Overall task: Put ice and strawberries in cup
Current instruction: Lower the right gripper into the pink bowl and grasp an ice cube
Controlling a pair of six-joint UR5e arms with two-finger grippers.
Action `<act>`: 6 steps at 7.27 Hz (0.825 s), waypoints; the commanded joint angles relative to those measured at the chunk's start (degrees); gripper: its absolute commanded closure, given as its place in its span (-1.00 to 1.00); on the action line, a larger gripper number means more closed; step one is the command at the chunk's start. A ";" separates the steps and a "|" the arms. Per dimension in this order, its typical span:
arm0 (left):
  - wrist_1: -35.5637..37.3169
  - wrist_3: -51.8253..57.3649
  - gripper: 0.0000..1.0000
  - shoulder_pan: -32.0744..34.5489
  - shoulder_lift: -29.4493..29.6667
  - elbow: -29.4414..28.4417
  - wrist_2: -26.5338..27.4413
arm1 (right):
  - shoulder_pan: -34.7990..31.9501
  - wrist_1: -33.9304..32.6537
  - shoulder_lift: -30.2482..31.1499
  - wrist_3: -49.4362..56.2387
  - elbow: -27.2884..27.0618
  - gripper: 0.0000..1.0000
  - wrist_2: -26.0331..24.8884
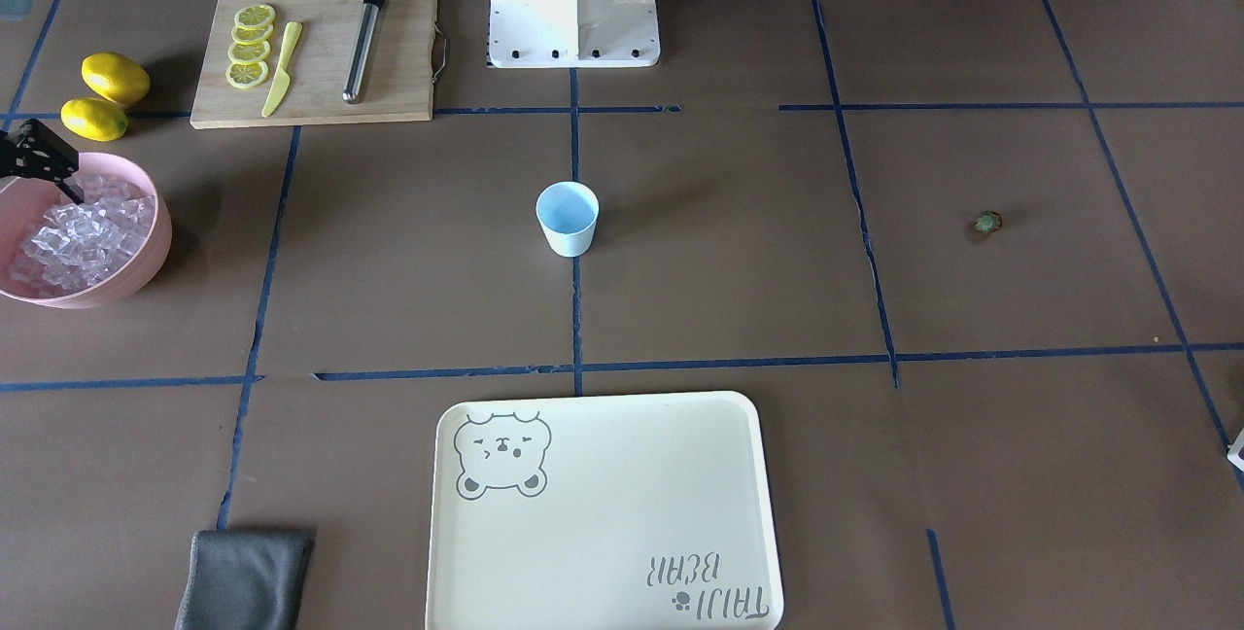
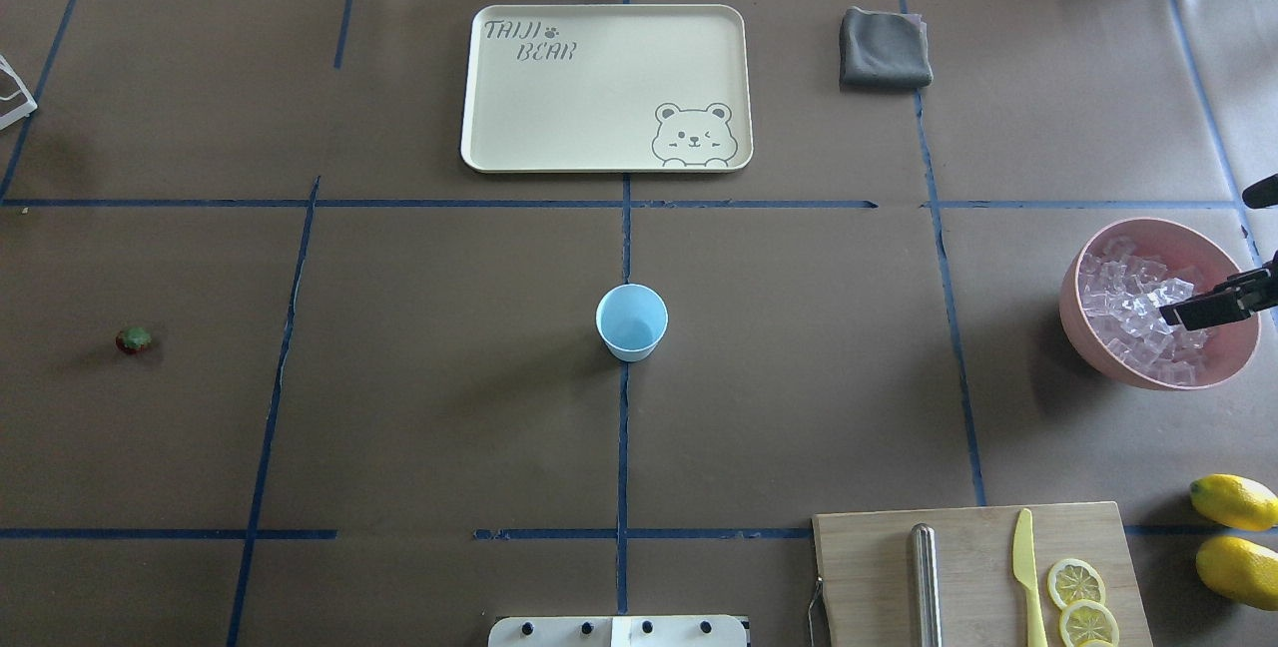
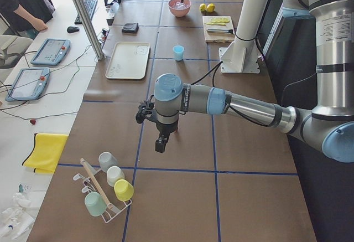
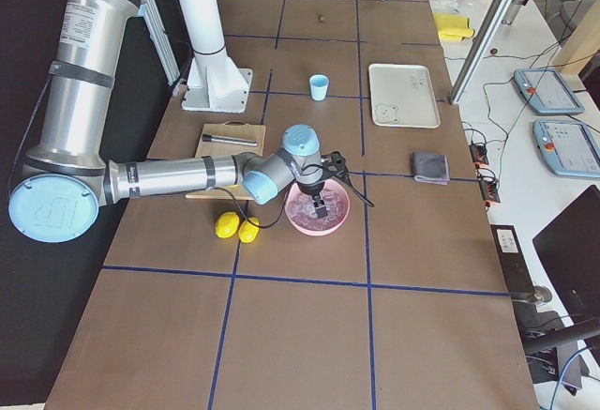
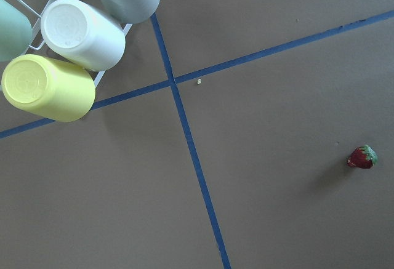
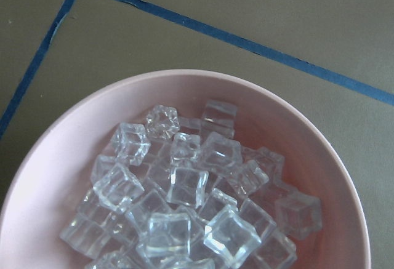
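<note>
Right claw [image 4: 321,208] low over pink bowl [image 4: 346,213] of ice [image 4: 302,211]; lemons [image 4: 236,227] just beside bowl; cup [image 4: 320,86] well apart.

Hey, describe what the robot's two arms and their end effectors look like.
The left arm and right arm are silver tubes joined by rounded pale blue caps, with a black cable along each forearm. The right arm's big cap carries a logo; the left's upper tube has a white printed label. The left end effector and right end effector are black and angular.
</note>
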State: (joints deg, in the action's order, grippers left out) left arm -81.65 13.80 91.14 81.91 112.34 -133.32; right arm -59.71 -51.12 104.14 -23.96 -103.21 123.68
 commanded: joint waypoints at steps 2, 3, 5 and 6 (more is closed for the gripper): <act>-0.09 0.00 -1.00 0.00 0.00 0.25 -0.01 | 2.40 4.01 0.01 -1.61 2.05 -0.97 -0.63; -0.52 0.00 -1.00 0.00 0.00 0.25 -0.01 | 2.67 3.93 0.01 -1.61 1.18 -0.89 -0.63; -0.62 0.00 -1.00 0.00 0.00 0.16 -0.01 | 2.85 3.92 0.01 -1.53 0.65 -0.61 -0.63; -0.62 0.00 -1.00 0.00 0.00 0.16 -0.01 | 2.76 3.92 0.09 -1.27 0.56 -0.60 -0.63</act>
State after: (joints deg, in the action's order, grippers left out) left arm -82.23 13.80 91.14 81.91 112.52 -133.33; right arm -56.96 -47.20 104.17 -25.46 -102.49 123.05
